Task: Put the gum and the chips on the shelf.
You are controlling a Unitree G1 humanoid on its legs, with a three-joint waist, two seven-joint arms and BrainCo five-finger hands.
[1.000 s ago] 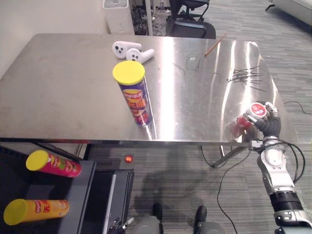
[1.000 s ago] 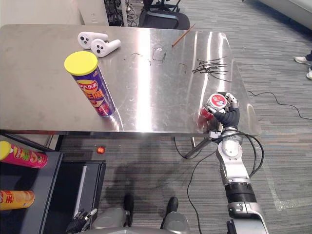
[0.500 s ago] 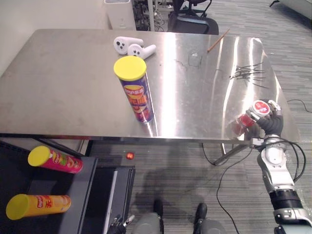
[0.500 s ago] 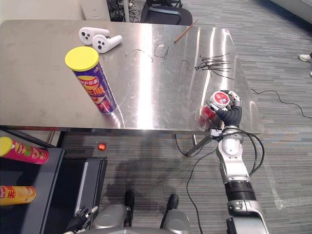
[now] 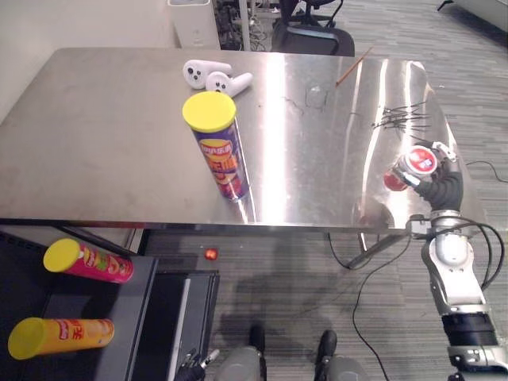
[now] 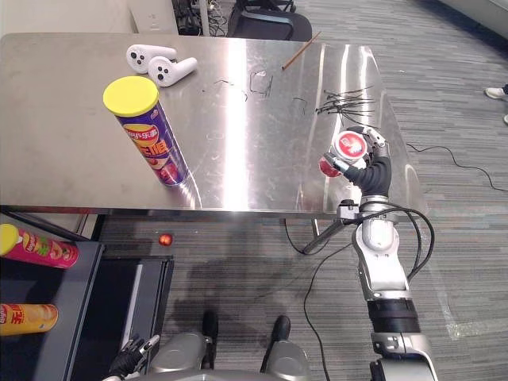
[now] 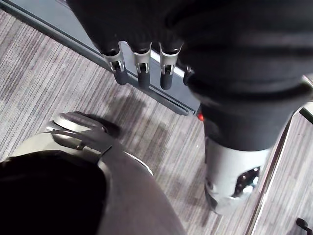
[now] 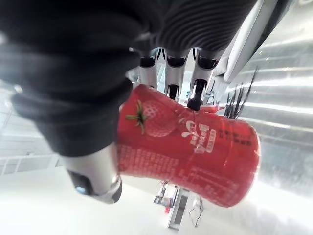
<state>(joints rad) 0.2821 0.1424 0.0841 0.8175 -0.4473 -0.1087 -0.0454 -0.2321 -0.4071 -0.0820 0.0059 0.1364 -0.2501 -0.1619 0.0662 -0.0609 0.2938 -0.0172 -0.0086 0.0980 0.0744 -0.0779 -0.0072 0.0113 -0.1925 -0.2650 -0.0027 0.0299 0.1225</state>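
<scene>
A purple chips can with a yellow lid stands upright near the front middle of the steel table. My right hand is curled round a red gum tub with strawberry print, holding it tilted just above the table's near right corner. In the right wrist view the gum tub lies across the palm under the fingers. My left hand hangs low over the floor with relaxed fingers and holds nothing. The dark shelf stands low at the left, below the table's edge.
On the shelf stand a pink chips can and an orange one. Two white controllers, a pencil and a heap of thin black sticks lie on the far part of the table. An office chair stands behind it.
My right hand has lifted the gum tub off the table's edge and carried it a little farther in over the table. The chips can has not moved.
</scene>
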